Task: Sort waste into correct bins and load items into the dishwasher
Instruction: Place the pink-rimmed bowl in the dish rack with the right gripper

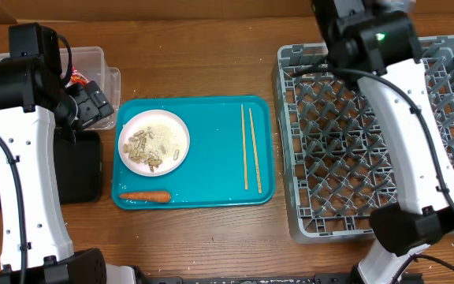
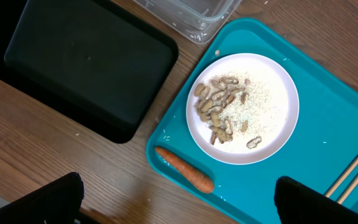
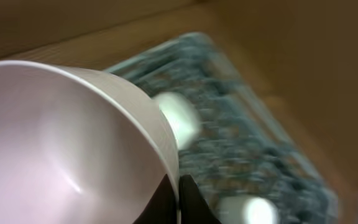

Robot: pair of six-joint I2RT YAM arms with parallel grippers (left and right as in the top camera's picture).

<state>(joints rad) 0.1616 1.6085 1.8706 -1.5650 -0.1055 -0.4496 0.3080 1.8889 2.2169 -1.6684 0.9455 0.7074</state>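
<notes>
My right gripper (image 3: 179, 186) is shut on the rim of a white bowl (image 3: 61, 143), held above the grey dish rack (image 1: 369, 142), which is blurred in the right wrist view (image 3: 253, 162). My left gripper (image 2: 179, 193) is open and empty, above the table by the teal tray's left edge. The white plate (image 2: 272, 118) holds nut scraps and rice (image 2: 219, 106). The carrot (image 2: 185, 169) lies beside it. The chopsticks (image 1: 248, 146) lie on the tray's right side. The clear tub (image 1: 93, 59) holds something red (image 1: 76, 79). The black tray (image 2: 79, 56) is empty.
The teal serving tray (image 1: 211, 158) lies mid-table between the bins and the rack. Two blurred white things (image 3: 178, 118) (image 3: 247, 210) sit in the rack. My left arm covers part of the tub and black tray (image 1: 81, 170) from overhead.
</notes>
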